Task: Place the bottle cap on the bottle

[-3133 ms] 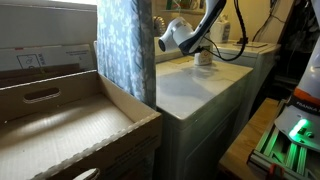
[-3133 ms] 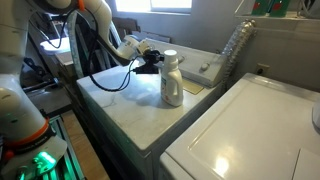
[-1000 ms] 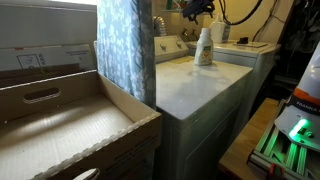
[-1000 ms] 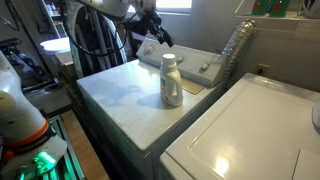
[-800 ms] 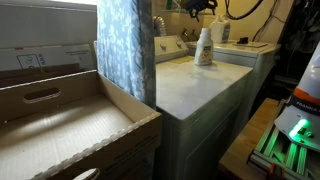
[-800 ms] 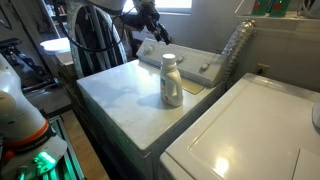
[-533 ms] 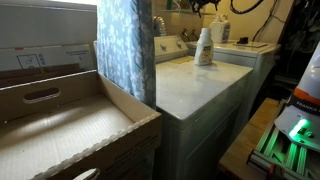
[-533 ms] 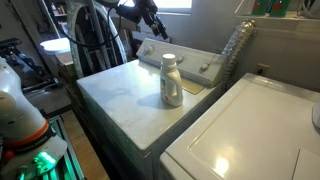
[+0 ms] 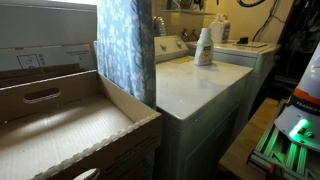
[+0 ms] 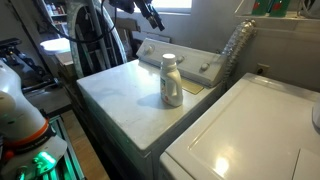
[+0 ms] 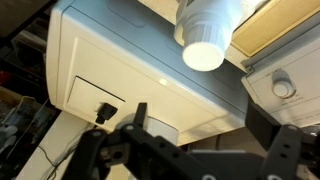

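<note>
The white bottle (image 10: 172, 84) with a yellowish-green label stands upright on the white washer top (image 10: 120, 95); it also shows in an exterior view (image 9: 204, 47). The white bottle cap (image 10: 169, 59) sits on its neck. In the wrist view I look down on the cap (image 11: 204, 54) and the bottle (image 11: 208, 15) from above. My gripper (image 10: 152, 16) hangs high above and behind the bottle, apart from it. In the wrist view its two dark fingers are spread wide with nothing between them (image 11: 198, 112).
A second white machine (image 10: 250, 135) stands beside the washer. A corrugated vent hose runs near the control panel (image 10: 190, 65). Another white jug (image 9: 222, 31) stands behind the bottle. A large cardboard box (image 9: 60, 115) and a patterned curtain (image 9: 125, 50) are close to one camera.
My gripper has risen from beside the bottle at cap height to high above it. The bottle with its cap has stayed in place.
</note>
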`<state>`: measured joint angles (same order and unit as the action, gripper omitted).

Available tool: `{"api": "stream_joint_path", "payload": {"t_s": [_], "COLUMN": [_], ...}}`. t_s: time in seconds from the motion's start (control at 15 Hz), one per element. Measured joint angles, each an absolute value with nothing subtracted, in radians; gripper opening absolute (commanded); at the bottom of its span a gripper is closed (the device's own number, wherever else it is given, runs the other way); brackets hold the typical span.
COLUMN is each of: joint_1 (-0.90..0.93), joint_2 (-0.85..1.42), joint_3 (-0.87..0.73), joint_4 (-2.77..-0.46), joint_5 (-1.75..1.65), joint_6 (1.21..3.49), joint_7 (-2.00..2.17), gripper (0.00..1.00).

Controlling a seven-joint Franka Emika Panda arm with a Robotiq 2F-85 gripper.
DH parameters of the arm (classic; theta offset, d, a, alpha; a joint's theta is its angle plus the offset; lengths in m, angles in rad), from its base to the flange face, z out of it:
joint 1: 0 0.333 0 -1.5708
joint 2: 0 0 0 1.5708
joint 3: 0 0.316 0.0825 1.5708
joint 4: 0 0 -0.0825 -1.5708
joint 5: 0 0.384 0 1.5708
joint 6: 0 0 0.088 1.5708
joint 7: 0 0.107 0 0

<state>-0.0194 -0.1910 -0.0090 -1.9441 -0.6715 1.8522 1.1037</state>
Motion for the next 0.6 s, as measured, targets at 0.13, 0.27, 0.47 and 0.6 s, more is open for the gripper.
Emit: {"api": "stream_joint_path", "payload": {"t_s": [0.13,0.27,0.47,0.6], "joint_1": [-0.024,-0.027,-0.035,-0.039], "joint_2": [-0.222,-0.253,-0.29,-0.3], "joint_3": [-0.009,-0.009,-0.009,-0.009], "joint_4": [-1.961,-1.98,-2.011,-2.023], "joint_5": [-0.656,-0.646,-0.639,-0.638], "joint_6": [1.869,1.889,1.932,1.941], "joint_7": [1.097,1.092,1.09,1.09], "gripper": [1.0,1.0,1.0,1.0]}}
